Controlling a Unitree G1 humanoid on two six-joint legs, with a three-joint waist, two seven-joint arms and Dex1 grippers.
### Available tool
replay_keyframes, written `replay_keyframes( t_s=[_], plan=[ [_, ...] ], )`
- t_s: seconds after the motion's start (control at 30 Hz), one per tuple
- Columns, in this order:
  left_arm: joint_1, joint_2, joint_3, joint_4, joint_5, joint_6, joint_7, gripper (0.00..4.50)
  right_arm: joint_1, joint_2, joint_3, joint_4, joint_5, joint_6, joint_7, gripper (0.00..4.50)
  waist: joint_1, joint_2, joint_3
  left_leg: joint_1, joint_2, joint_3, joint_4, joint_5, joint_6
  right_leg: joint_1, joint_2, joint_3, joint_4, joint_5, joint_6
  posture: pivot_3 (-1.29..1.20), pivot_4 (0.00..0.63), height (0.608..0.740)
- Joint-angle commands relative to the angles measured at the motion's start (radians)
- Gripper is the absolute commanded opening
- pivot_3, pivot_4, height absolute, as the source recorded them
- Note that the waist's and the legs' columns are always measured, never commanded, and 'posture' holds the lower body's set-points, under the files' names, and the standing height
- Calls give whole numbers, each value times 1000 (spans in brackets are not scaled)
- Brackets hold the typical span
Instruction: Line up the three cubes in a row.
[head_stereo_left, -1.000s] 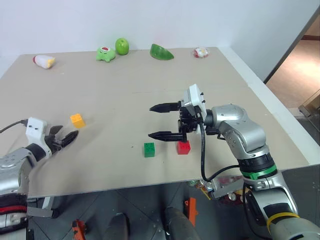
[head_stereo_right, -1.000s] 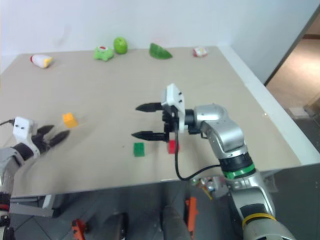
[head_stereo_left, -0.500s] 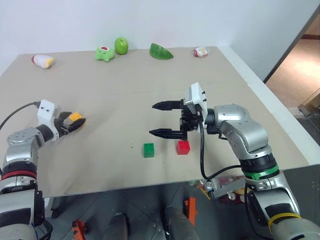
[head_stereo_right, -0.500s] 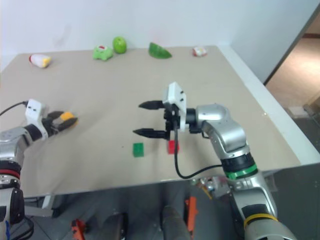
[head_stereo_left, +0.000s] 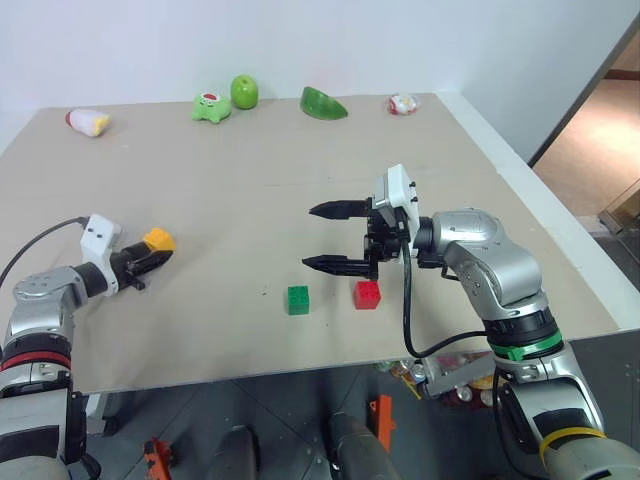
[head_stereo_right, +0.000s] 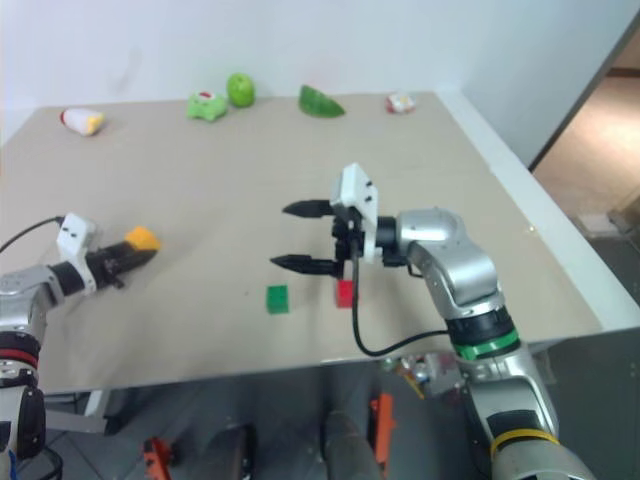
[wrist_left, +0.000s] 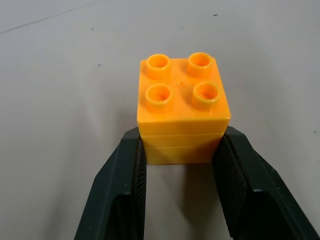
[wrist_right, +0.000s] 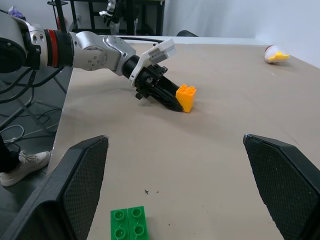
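The yellow-orange cube (head_stereo_left: 158, 240) sits at the table's left, and my left gripper (head_stereo_left: 148, 254) is shut on it; the left wrist view shows both fingers pressed on the sides of the cube (wrist_left: 182, 111). Near the front edge, the green cube (head_stereo_left: 297, 299) and the red cube (head_stereo_left: 367, 294) rest a short gap apart. My right gripper (head_stereo_left: 327, 237) hovers open above the table just behind them, pointing left, nothing between its fingers. The right wrist view shows the green cube (wrist_right: 129, 223) and the left gripper on the yellow-orange cube (wrist_right: 186, 97).
Along the far edge lie a white-and-red toy (head_stereo_left: 88, 122), a green frog-like toy (head_stereo_left: 211, 107), a green apple (head_stereo_left: 244, 92), a green fruit slice (head_stereo_left: 323, 104) and a small white toy (head_stereo_left: 402, 104). The table's front edge (head_stereo_left: 300, 372) runs close to the green and red cubes.
My left gripper reached forward to the yellow-orange cube and shut on it. The right arm has stayed in place, still open.
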Motion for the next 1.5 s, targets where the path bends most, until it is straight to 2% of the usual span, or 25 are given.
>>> replay_keyframes(
  t_s=[0.03,0.1,0.23,0.43,0.57,0.77,1.13,1.5],
  plan=[
    [-3,1,1,-55,-7,-14,13,1291,-17,-2,-22,-21,12,-16,11,4500,0,0,0,0,0,0,0,0,0,0,0,0,0,0,0,0,150,733],
    [17,-6,-26,-110,3,-33,-14,1291,-18,-8,-21,-18,10,-17,20,4500,0,0,0,0,0,0,0,0,0,0,0,0,0,0,0,0,150,733],
    [99,-18,-105,-340,-18,-34,-130,1291,-17,-30,-31,-1,5,-23,43,4500,0,0,0,0,0,0,0,0,0,0,0,0,0,-1,1,0,150,733],
    [159,-54,-203,-690,-107,122,-214,1291,-32,-59,-57,46,-1,-35,46,4500,0,0,0,-1,0,0,0,0,0,0,0,0,0,-1,0,0,150,733],
    [191,-48,-263,-797,-127,173,-265,1291,-29,-78,-68,51,1,-37,42,4500,-4,0,0,0,0,1,0,0,0,0,0,1,0,-1,0,0,150,733],
    [212,-9,-292,-786,-123,178,-334,1291,3,-117,-92,12,16,-18,43,4500,-5,0,0,1,0,0,0,0,0,0,1,1,1,-1,-1,0,150,733],
    [249,76,-252,-659,-123,109,-394,1291,32,-140,-111,-30,28,11,25,4500,-6,0,0,1,0,1,0,0,0,0,1,2,1,-4,-5,0,150,733],
    [245,53,-245,-606,-110,60,-365,1291,15,-136,-110,-23,29,17,31,4500,-2,0,0,1,0,1,0,0,0,-1,1,2,1,-4,-5,0,150,733]
  ],
)
